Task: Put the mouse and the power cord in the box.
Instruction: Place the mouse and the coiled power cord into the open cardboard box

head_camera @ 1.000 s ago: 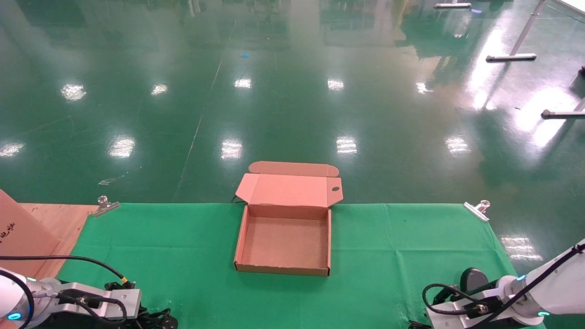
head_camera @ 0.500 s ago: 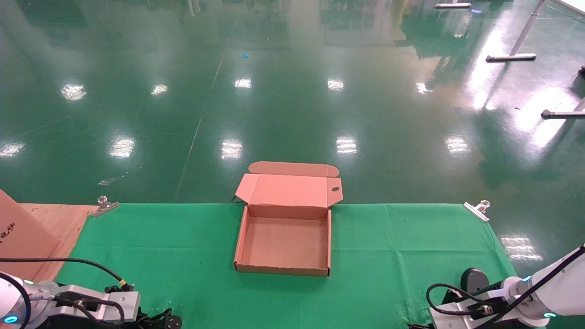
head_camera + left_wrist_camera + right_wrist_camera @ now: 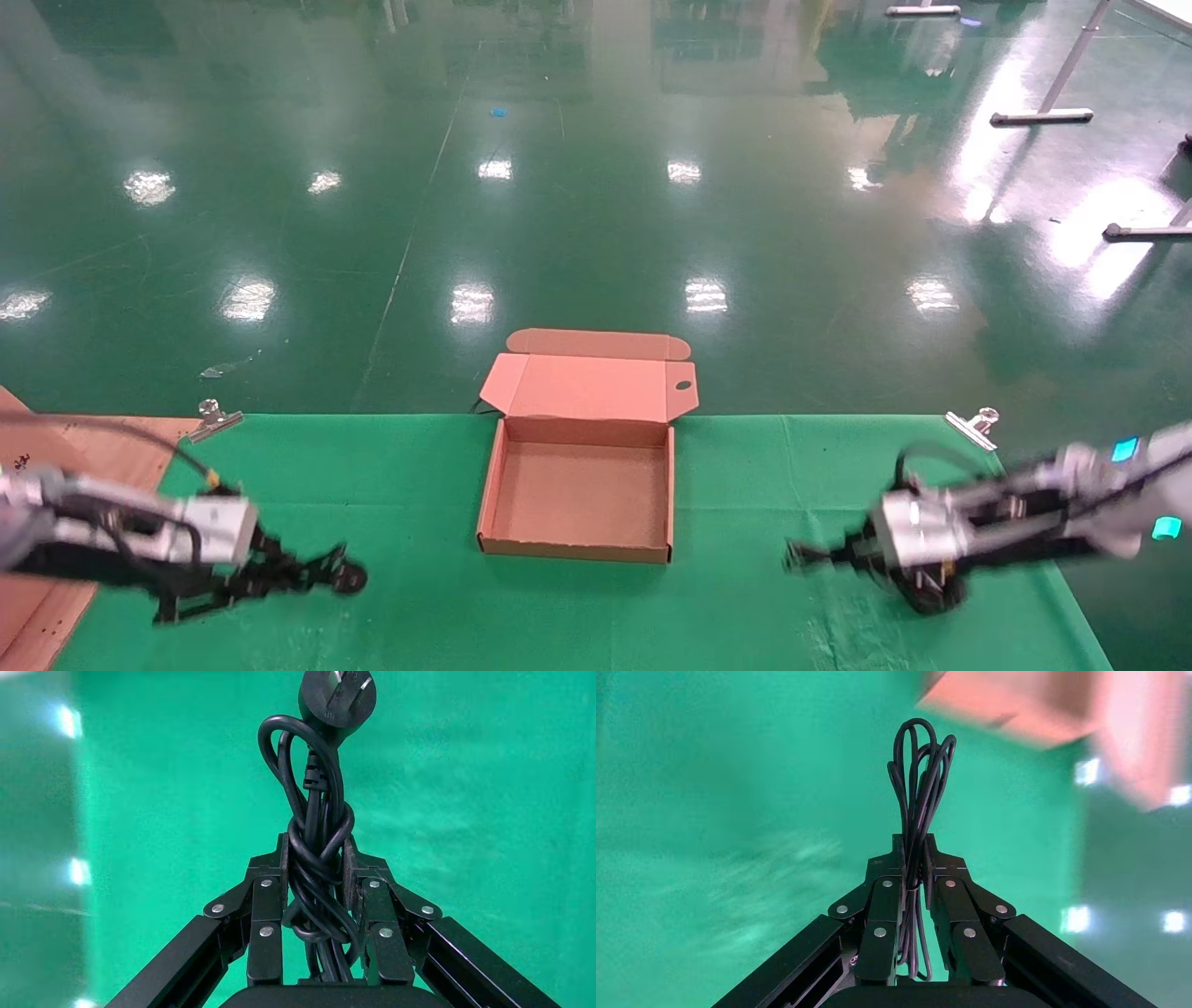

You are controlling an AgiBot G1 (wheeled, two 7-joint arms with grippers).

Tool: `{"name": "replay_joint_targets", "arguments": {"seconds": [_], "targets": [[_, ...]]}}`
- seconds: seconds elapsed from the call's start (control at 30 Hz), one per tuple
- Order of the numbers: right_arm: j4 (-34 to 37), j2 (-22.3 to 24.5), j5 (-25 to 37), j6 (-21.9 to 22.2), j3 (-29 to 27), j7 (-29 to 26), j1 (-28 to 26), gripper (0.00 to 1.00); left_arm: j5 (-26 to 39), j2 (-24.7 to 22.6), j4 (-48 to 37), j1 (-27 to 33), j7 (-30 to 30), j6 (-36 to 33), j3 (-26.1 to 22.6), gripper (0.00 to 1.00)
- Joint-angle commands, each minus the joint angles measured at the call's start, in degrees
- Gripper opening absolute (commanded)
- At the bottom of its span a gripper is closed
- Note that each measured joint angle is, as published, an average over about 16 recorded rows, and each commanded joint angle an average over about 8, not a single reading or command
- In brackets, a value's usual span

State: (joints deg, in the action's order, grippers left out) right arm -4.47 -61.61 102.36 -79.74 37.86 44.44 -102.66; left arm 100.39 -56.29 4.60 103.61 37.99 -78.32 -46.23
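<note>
The box [image 3: 577,494] lies open on the green cloth, its lid folded back over the far table edge. My left gripper [image 3: 312,570] [image 3: 316,857] hovers to its left, shut on the knotted power cord [image 3: 316,846], whose round plug [image 3: 337,699] [image 3: 350,578] sticks out ahead of the jaws. My right gripper [image 3: 808,556] [image 3: 914,846] is to the right of the box, shut on a thin looped cord [image 3: 919,783]. The mouse [image 3: 931,593] shows as a dark blurred shape under that wrist. The box [image 3: 1025,706] appears blurred ahead in the right wrist view.
A green cloth [image 3: 391,485] covers the table, held by metal clips [image 3: 212,417] [image 3: 975,424] at the far corners. A wooden board with a cardboard piece [image 3: 84,438] lies at the left end. Glossy green floor lies beyond the far edge.
Both arms have risen from the table's front corners and swung forward and inward toward the box, the left carrying the power cord, the right carrying the mouse's cord.
</note>
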Motion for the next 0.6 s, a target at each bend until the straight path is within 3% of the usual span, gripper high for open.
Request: {"name": "replay_joint_targets", "arguments": {"seconds": [0.03,0.3,0.6], "targets": [[-0.73,0.53,-1.01,-2.64,-0.68,-0.25,-2.53,0.00,0.02,0.20,0.99,2.53,0.13,-2.05,-0.01,0.00],[-4.87,-3.75,-2.77,-5.52,-1.88,-6.17,-9.70,0.00,-0.63,-2.43,5.72,10.60,-2.25,-4.85,0.57,0.00],[-7.08,-13.32,-1.97,0.49,-1.46,-13.40,-13.79,0.00,-2.78,-7.95,7.09,16.78,-2.16,-3.59,2.20,0.00]]}}
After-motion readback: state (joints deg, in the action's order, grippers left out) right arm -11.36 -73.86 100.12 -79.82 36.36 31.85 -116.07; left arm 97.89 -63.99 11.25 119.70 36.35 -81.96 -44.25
